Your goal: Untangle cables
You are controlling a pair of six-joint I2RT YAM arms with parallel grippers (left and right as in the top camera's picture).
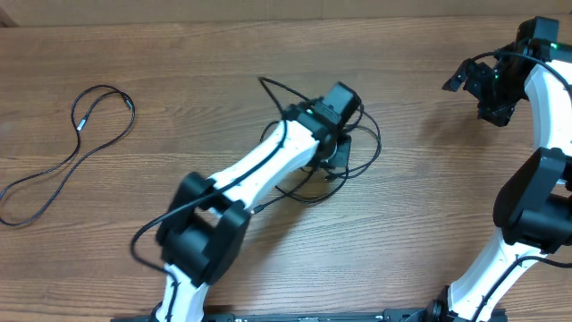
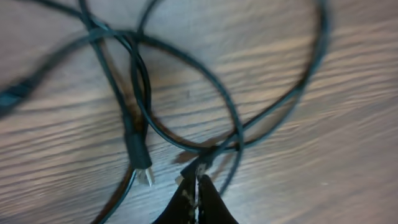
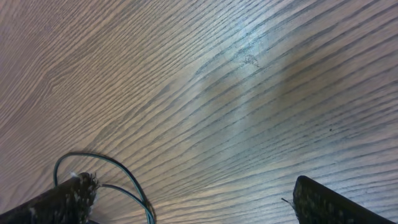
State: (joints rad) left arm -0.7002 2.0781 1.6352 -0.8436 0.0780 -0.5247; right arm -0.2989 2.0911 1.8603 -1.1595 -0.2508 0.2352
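A tangle of black cables (image 1: 357, 143) lies at the table's middle, with loops crossing each other. In the left wrist view the loops (image 2: 224, 106) overlap, and a plug end with a metal tip (image 2: 143, 168) lies just left of the fingers. My left gripper (image 1: 334, 161) is above the tangle, and its fingers (image 2: 198, 180) are shut and hold nothing. My right gripper (image 1: 475, 94) is at the far right, above bare wood. Its fingers (image 3: 199, 199) are wide open and hold nothing.
A separate black cable (image 1: 80, 148) lies loosely looped at the far left of the wooden table (image 1: 179, 54). Part of the cable tangle lies on the table beyond the right gripper's left finger.
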